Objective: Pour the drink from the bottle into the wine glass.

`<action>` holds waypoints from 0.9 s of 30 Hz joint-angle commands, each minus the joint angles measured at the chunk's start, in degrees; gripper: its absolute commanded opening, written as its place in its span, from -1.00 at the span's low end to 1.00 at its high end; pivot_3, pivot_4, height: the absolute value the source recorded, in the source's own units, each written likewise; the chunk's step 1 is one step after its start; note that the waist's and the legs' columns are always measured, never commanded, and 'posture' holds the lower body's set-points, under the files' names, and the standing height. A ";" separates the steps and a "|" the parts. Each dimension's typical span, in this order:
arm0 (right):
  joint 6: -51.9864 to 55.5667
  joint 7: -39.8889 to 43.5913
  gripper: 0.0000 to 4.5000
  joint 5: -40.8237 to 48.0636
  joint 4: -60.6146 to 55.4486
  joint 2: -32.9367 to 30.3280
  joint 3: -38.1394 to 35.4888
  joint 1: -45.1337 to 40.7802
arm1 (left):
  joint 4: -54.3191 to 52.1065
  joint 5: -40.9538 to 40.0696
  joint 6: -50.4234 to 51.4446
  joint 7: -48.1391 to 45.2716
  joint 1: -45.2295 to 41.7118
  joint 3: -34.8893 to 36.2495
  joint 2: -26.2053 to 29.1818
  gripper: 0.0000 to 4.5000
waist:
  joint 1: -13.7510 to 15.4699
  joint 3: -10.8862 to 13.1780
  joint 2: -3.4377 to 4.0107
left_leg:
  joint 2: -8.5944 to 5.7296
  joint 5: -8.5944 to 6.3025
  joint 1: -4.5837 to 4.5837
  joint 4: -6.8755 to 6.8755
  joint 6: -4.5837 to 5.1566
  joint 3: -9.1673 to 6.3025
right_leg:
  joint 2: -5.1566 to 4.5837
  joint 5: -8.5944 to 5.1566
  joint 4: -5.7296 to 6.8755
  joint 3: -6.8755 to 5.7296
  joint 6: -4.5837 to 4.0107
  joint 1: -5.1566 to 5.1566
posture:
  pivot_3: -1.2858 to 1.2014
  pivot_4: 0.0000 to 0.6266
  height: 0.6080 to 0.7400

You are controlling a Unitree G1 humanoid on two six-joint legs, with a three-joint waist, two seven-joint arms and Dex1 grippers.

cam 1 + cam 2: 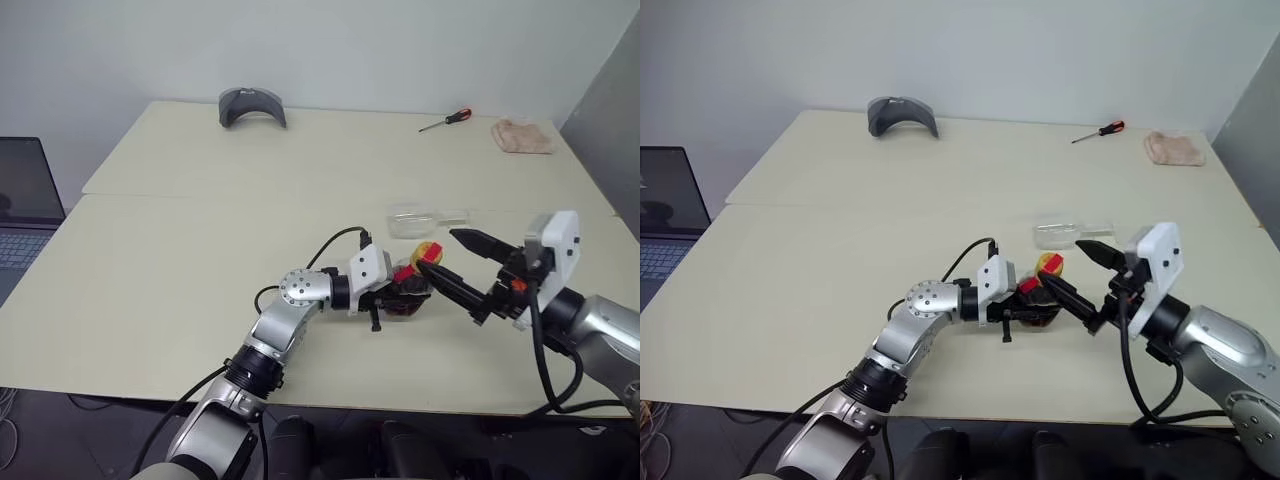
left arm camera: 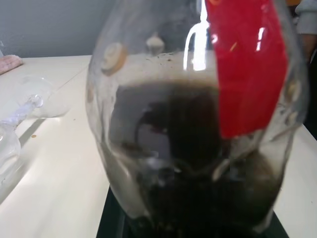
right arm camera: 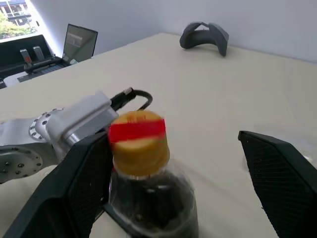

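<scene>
Bottle point(image 1: 408, 296): upright in front of me, near the table's front edge, held by its round body. Long axis runs straight up, yellow cap point(image 1: 428, 252) at the top, red label strip point(image 2: 246, 69) down the side.

Drink point(image 2: 188, 163): dark brown, filling most of the bottle's belly; none poured yet, I'd judge.

Left gripper point(image 1: 1025, 303): comes in level from the robot's left and is clamped on the bottle's body.

Right gripper point(image 3: 173, 178): fingers point(image 3: 277, 173) spread wide, empty. It comes in from the robot's right at cap height; in its wrist view the cap sits between the two fingers, closer to one, touching neither as far as I can see.

Glass point(image 1: 425, 219): clear, lying on its side on the table point(image 1: 180, 260), just beyond the bottle, its long axis running left to right. Which end is the bowl I can't be sure.

Key relation: the cap lies straight ahead of the right gripper, between its open fingers, so the right arm is the one placed to unscrew it while the left steadies the bottle.

Step, as I read it: cap still on; opening comes before pouring, and the glass would need standing up first.

Elsewhere: a screwdriver point(image 1: 446, 120) and a cloth point(image 1: 522, 136) sit at the far edge.
</scene>
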 commanded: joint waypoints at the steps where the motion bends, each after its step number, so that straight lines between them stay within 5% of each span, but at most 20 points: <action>1: -1.12 1.47 0.93 1.34 0.07 -1.01 -5.43 2.47 | -1.90 -0.85 -1.35 -0.11 -0.92 0.43 -0.54 -0.64 | 0.00 0.00 0.00 | 0.01 0.00 0.00 0.00 0.00 0.00 | 0.00 0.00 0.00 0.00 0.00 0.00 | 0.03 -0.52 1.00; 8: 0.86 4.88 0.93 9.33 -0.51 -4.41 -12.22 8.30 | -1.61 -0.88 -1.48 -0.30 -1.18 0.45 -0.51 -0.64 | -0.07 0.00 0.01 | 0.01 0.00 0.01 0.00 0.00 0.00 | 0.01 0.00 0.02 0.01 0.00 0.01 | 0.03 -0.52 1.00; 16: -0.96 -1.64 0.93 6.03 0.33 -1.98 -7.04 2.21 | -1.11 -0.37 -1.82 1.03 -1.56 1.04 -0.76 -0.64 | -0.09 0.00 0.01 | 0.01 0.00 0.02 0.00 0.00 -0.01 | 0.04 -0.11 0.02 0.00 0.18 0.01 | 0.03 -0.52 1.00; 27: 1.93 1.94 0.93 14.70 -0.07 -6.13 -5.38 0.95 | 1.61 0.55 -1.44 12.59 -0.66 9.18 1.55 -0.64 | -0.13 0.00 0.00 | 0.03 0.00 0.02 0.00 0.00 -0.02 | 0.03 -0.04 0.02 0.01 0.07 0.01 | 0.03 -0.52 1.00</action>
